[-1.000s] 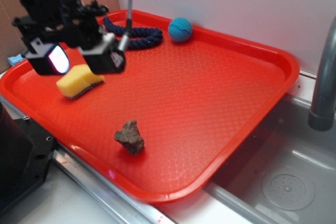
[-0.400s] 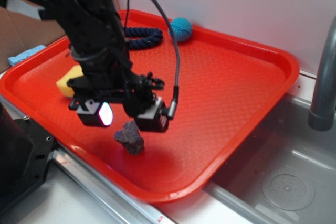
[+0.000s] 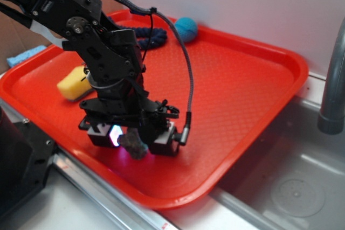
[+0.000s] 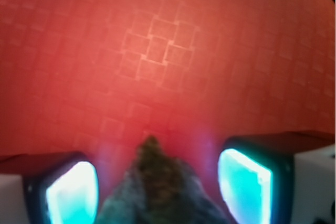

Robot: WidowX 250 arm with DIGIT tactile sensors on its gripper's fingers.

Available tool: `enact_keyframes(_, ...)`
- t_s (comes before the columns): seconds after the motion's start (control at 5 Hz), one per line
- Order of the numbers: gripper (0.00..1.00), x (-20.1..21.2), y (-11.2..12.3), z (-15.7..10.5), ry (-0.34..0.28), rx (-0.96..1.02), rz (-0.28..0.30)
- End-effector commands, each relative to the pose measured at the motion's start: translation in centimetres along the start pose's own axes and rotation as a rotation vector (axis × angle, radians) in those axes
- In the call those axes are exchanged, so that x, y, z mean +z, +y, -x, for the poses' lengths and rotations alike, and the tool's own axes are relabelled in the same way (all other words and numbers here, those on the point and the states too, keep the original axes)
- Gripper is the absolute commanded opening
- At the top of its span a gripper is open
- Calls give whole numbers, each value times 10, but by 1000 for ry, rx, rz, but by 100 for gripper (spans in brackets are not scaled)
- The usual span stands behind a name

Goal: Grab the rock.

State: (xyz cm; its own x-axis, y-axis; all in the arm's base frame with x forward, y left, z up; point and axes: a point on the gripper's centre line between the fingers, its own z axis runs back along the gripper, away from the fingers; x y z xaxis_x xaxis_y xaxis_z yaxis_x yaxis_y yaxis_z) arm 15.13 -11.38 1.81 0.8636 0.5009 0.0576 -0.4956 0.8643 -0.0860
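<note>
The rock [image 3: 133,145], a small jagged brown-grey stone, lies on the red tray [image 3: 242,95] near its front edge. My gripper [image 3: 133,136] has come down over it, one finger on each side. In the wrist view the rock [image 4: 157,187] rises with its pointed top between the two glowing fingers [image 4: 71,192], and red tray shows in a gap on each side of it. The gripper [image 4: 157,182] is open around the rock and its pads stand clear of the stone.
A yellow sponge [image 3: 73,83] lies at the tray's left. A dark blue rope [image 3: 153,35] and a teal ball [image 3: 186,28] sit at the back, partly behind the arm. A steel sink [image 3: 291,181] and grey faucet [image 3: 333,84] are to the right.
The arm has come down, mostly straight, so the fingers now straddle the rock. The rock has not moved.
</note>
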Motion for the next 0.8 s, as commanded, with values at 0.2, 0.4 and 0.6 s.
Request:
enact_keyframes(0.2,0,2,-1,6,4,54,48)
enact_keyframes(0.4,0,33,5,-11,1,-5,5)
enact_keyframes(0.6,0,77,15,-31,13,-49,33)
